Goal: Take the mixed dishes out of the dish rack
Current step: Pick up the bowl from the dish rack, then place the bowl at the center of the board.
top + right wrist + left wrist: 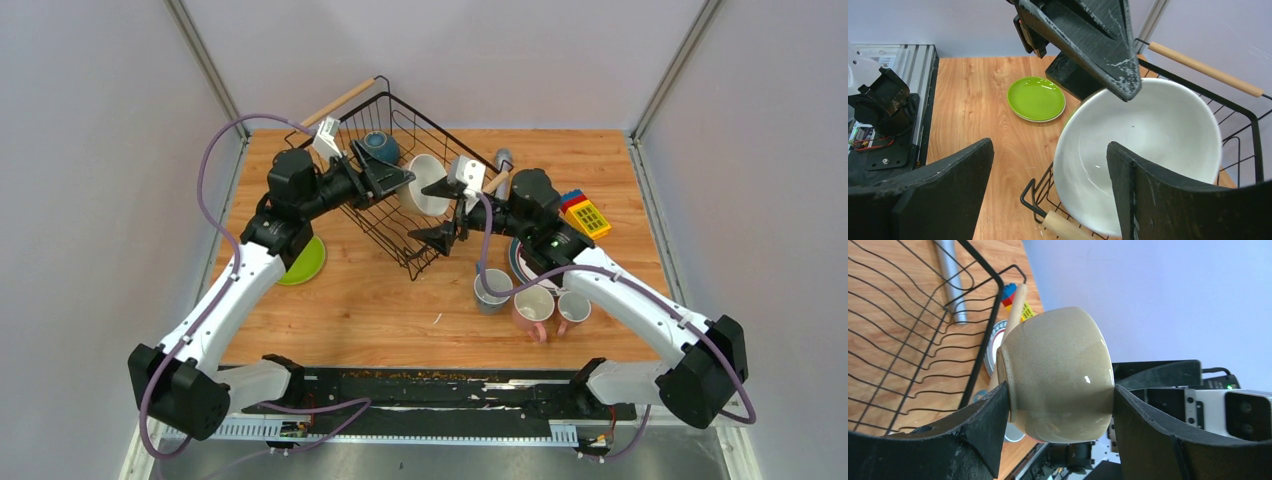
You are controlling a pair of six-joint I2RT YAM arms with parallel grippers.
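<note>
Beige bowl [1058,375] hangs on its side over the right half of the dish rack [385,225], pinched between the left gripper [395,180] fingers, mouth toward the wide-open right gripper [1050,147], which should likely straddle the rim squarely before any release.

No words, numbers or signs can be read on anything here
</note>
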